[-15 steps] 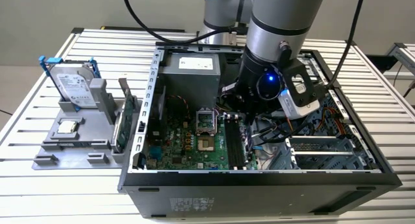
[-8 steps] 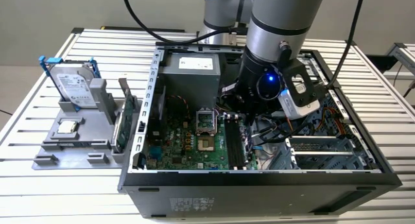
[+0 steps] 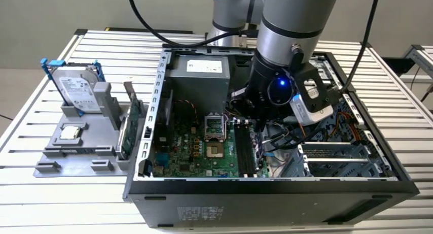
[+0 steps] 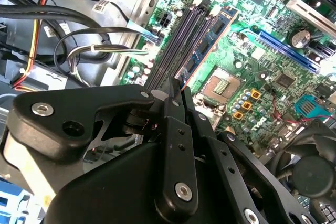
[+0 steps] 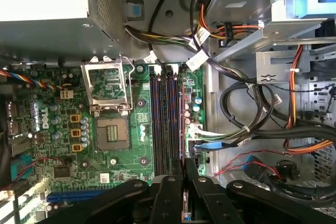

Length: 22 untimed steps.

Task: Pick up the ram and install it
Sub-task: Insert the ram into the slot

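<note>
The open computer case point(image 3: 271, 186) lies on the slatted table, and my arm reaches down into it. My gripper point(image 3: 260, 123) hangs over the row of memory slots point(image 5: 160, 119) beside the processor socket point(image 5: 111, 132). It is shut on the ram point(image 5: 182, 124), a thin stick with dark chips point(image 4: 207, 35). The stick runs lengthwise along the slot nearest the cable bundle. The black fingers meet on the stick's top edge in both wrist views, gripper point(image 4: 177, 85) and gripper point(image 5: 185, 163). I cannot tell whether the stick is seated in the slot or just above it.
On the exterior view's left, a grey tray point(image 3: 81, 158) holds a hard drive point(image 3: 78, 92), a small silver processor chip point(image 3: 71, 133) and an upright green expansion card point(image 3: 132, 123). The power supply point(image 3: 200, 74) and loose cables point(image 5: 236, 124) crowd the slots.
</note>
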Each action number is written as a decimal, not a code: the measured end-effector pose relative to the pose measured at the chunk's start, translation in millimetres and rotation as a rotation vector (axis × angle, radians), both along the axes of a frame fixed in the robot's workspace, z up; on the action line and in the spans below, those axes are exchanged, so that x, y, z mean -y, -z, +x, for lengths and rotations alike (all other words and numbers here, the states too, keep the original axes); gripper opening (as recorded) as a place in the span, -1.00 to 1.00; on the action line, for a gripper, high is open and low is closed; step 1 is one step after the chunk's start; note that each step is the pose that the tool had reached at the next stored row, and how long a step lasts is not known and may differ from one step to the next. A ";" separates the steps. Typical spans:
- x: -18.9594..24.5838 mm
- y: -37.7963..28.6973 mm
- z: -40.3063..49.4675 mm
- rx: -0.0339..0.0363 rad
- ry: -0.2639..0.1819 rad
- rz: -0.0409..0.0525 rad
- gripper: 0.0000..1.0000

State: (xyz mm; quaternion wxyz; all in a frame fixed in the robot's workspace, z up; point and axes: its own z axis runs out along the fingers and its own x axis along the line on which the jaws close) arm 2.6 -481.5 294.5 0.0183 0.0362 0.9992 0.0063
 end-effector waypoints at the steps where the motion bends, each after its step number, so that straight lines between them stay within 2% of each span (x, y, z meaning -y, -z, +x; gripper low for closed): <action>1: 0.0 0.1 0.0 0.0000 0.000 -0.0001 -1.00; 6: 0.0 0.2 0.0 0.0000 0.000 -0.0007 -1.00; 10: 0.0 2.8 -0.1 0.0000 0.000 -0.0008 -1.00; 22: 0.0 22.4 -0.1 -0.0003 0.000 -0.0034 -1.00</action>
